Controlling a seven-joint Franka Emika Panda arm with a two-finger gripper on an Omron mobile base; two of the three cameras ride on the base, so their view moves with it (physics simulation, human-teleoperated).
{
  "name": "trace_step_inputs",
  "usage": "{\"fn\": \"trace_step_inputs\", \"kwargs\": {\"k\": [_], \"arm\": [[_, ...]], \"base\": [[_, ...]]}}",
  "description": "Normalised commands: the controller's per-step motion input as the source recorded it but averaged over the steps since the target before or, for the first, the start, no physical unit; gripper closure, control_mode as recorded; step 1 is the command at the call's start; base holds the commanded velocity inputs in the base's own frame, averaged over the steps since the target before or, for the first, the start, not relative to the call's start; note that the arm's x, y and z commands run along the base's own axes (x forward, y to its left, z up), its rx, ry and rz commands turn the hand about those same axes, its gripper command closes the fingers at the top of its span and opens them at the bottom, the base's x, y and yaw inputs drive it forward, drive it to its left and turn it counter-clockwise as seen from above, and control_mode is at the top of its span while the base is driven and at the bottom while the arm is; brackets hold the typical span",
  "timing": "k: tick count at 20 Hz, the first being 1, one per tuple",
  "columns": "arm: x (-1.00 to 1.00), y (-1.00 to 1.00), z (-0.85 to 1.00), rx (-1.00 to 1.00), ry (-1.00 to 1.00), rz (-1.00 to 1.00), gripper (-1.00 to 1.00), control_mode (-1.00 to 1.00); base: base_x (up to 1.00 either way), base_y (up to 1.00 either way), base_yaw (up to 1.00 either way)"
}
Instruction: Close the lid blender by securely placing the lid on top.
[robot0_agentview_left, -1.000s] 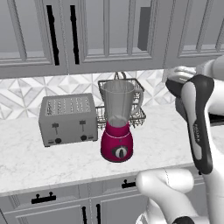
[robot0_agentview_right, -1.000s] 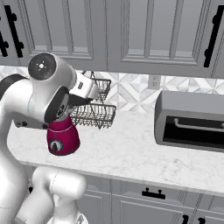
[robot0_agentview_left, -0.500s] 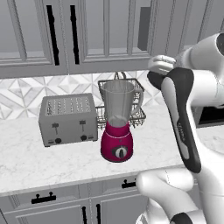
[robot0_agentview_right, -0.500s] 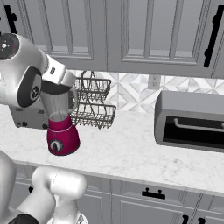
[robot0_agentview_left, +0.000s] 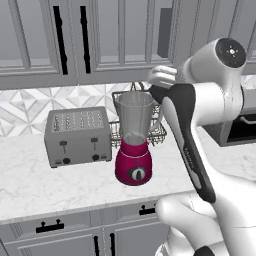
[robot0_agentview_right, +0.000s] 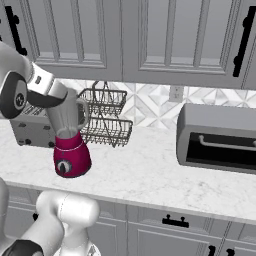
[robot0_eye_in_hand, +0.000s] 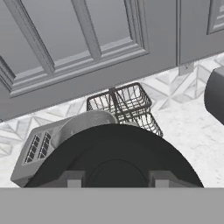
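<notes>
Blender (robot0_agentview_left: 134, 150) stands on the marble counter (robot0_agentview_left: 60, 180), near the front edge, magenta base with a black dial facing forward and the clear grey jar upright on top. Jar mouth is uncovered in the left base view. The jar handle sits on its right side there. In the right base view the blender (robot0_agentview_right: 71, 150) is at the left of the counter, its upper jar partly hidden behind the arm.

Lid (robot0_eye_in_hand: 116, 159): a black round disc fills the lower middle of the hand view, in front of the camera, with the jar rim visible just beyond its upper left edge. The gripper (robot0_eye_in_hand: 116, 181) shows two grey finger tips (robot0_eye_in_hand: 72, 179) at either side of the disc's lower part; they seem to clamp it, but actual contact cannot be confirmed.

A grey boxy toaster (robot0_agentview_left: 77, 136) stands just left of the blender, apart from it. A two-tier wire basket rack (robot0_agentview_right: 105, 117) sits behind the blender against the tiled backsplash. A dark toaster oven (robot0_agentview_right: 217, 139) lies well to the right on the counter. Grey cabinets (robot0_agentview_left: 75, 40) hang above.
</notes>
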Motion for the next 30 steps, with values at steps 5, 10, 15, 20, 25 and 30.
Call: {"fn": "trace_step_inputs", "kwargs": {"k": [5, 10, 15, 20, 25, 30], "arm": [[0.07, 0.25, -0.09, -0.04, 0.05, 0.0, 1.0, -1.0], [0.13, 0.25, -0.04, -0.07, 0.04, 0.0, 1.0, -1.0], [0.11, 0.2, -0.15, -0.08, 0.0, 0.0, 1.0, -1.0], [0.16, 0.02, -0.16, -0.03, 0.0, 0.0, 1.0, -1.0], [0.22, 0.0, -0.08, 0.0, 0.0, 0.01, 1.0, -1.0], [0.25, 0.0, -0.02, 0.0, 0.0, 0.03, 1.0, -1.0]], "base": [[0.0, 0.0, 0.0], [0.0, 0.0, 0.0], [0.0, 0.0, 0.0], [0.0, 0.0, 0.0], [0.0, 0.0, 0.0], [0.0, 0.0, 0.0]]}}
